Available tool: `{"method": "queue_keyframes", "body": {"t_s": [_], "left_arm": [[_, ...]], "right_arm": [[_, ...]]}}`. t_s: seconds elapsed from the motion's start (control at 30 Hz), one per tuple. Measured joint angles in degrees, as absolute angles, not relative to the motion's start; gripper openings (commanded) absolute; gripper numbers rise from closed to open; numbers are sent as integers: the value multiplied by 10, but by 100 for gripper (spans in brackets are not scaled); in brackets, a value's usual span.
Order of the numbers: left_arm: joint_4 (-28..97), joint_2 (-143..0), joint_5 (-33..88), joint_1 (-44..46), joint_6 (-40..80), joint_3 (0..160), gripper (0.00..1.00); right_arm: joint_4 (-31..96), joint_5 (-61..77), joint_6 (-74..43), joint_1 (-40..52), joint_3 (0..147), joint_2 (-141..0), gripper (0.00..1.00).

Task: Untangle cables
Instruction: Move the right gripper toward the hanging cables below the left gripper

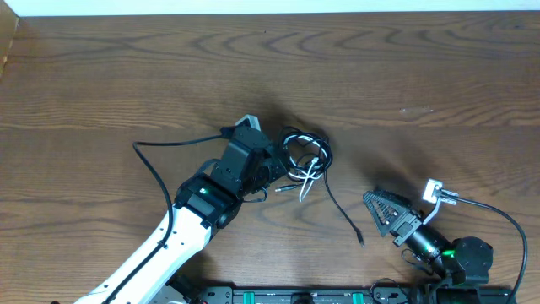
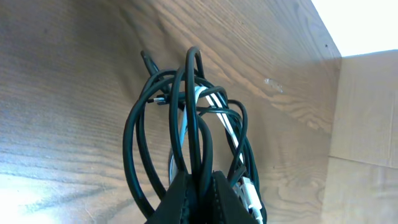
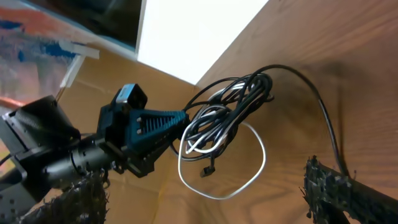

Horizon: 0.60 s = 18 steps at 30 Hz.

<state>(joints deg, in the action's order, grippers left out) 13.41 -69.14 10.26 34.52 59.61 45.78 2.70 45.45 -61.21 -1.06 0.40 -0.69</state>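
Wooden table [image 1: 354, 76]: brown, grained, is spanning the whole scene. Cardboard panel [image 2: 367, 112]: tan, is standing along one table edge.

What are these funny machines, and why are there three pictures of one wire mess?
They are two robot arms at a wooden table. Each ends in a gripper, a pincer with two fingers. One picture looks down from above. The other two come from small cameras on the arms' wrists, so things look very close. The mess is a bundle of thin cables, mostly black, with one white cord looping out. The left gripper is pinched shut on the black loops. One black cord trails away across the table. The right gripper is open and holds nothing. The job is untangling them.
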Motion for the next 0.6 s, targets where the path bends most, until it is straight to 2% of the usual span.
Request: {"method": "queue_keyframes", "body": {"t_s": [0.37,0.6], "left_arm": [[132,-691,104,345,600,458,8],[97,-692,103,345,602,458,8]], "right_arm": [[-63,420,-518,-11,4,-7,99],[-59,391,-511,-11,29,-38,92]]}}
